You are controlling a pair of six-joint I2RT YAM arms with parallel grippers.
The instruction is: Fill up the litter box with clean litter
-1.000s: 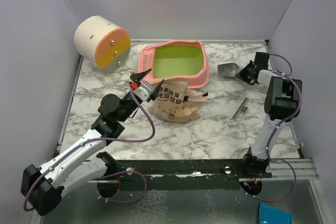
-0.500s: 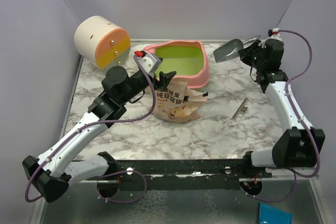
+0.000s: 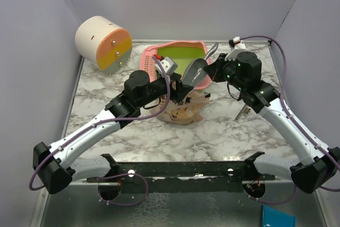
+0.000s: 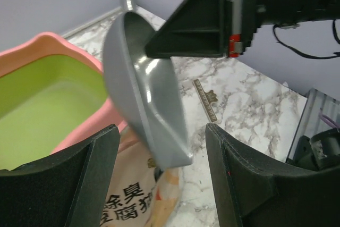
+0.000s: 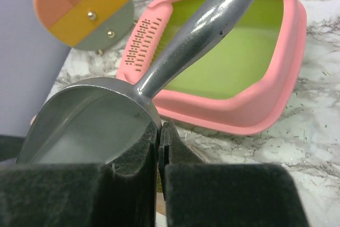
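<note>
r gripper [image 5: 159,142] fingers pinched tight on the bowl rim of grey scoop [image 5: 95,115], handle pointing to 1 o'clock in r wrist view. l gripper [image 4: 160,131] fingers spread wide, gripping nothing; scoop hangs tilted btwn them, over beige pouch [image 3: 180,111]. litter box [image 3: 178,43] sits at 12 o'clock on marble table [image 3: 223,126], green basin up, sieve end twd 9; pouch right at its 6. cream-orange cylinder [image 3: 102,42] at 10, apart from box.

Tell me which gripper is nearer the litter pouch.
Left. The left gripper hangs open right at the pouch top; the right gripper, shut on the scoop, sits farther back-right.
</note>
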